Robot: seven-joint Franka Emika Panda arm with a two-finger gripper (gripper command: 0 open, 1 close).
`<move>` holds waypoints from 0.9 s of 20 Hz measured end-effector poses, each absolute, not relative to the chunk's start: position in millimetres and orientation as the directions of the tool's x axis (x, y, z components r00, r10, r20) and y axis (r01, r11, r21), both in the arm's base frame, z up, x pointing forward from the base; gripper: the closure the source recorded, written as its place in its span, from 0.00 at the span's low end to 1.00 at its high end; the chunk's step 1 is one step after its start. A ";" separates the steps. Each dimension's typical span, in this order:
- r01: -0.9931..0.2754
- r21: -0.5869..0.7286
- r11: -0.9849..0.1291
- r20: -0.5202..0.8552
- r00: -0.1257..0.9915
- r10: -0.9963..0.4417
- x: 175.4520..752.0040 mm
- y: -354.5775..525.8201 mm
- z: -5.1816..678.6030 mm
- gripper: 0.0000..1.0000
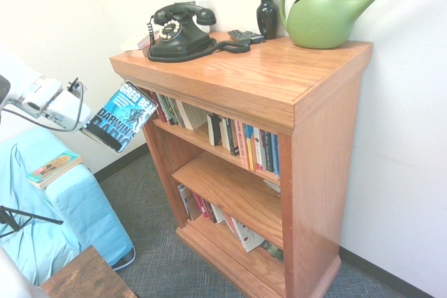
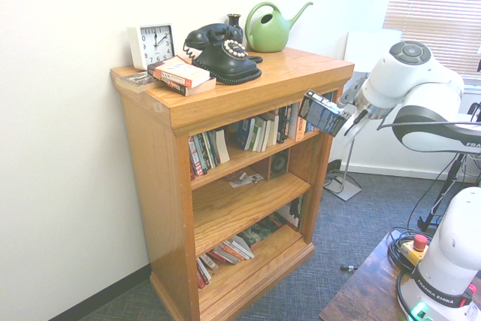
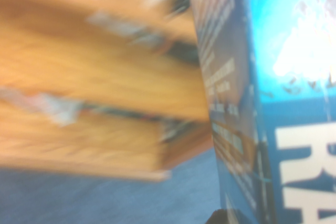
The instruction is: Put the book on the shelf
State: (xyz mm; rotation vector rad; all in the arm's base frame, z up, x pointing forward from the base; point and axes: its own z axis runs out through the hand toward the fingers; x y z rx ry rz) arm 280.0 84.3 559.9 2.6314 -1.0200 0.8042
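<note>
My pincer [image 1: 89,122] is pinching the book [image 1: 124,115] by one end, and the book hangs in the air, tilted, at the left of the first exterior view, just beside the bookcase's [image 1: 318,144] left front corner. Its blue and black cover faces the camera there, with the white letters "GREG BEAR" near its upper edge. In the second exterior view I come in from the right; the book [image 2: 323,113] sits right of centre, in front of the open side of the bookcase [image 2: 161,208], level with the band between the top slab and the highest inner board. It touches neither that I can see.

The shelf [image 1: 209,143], the highest inner board, already carries a row of upright and leaning books [image 1: 244,143]. In the second exterior view this board [image 2: 244,159] runs across the middle of the frame.

On the top slab stand a black dial telephone [image 1: 178,33], a dark vase [image 1: 267,13] and a green watering can [image 1: 325,12], all in the upper part of the first exterior view. The second exterior view also shows a white clock [image 2: 152,44] against the wall and a red and white book [image 2: 180,75] lying flat beside the telephone.

At the lower left of the first exterior view a thin colourful book [image 1: 52,167] lies on a light blue cloth [image 1: 56,221].

The wrist view is blurred: the blue cover [image 3: 294,103] fills its right side, orange wood its left.
</note>
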 end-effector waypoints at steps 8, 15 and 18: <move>-0.645 -0.077 -0.761 0.526 0.622 -0.580 317.3 78.0 503.1 1.00; -0.586 -0.132 -0.799 0.477 0.669 -0.569 376.1 83.5 439.6 1.00; -0.576 -0.151 -0.803 0.482 0.666 -0.569 399.0 81.9 435.9 1.00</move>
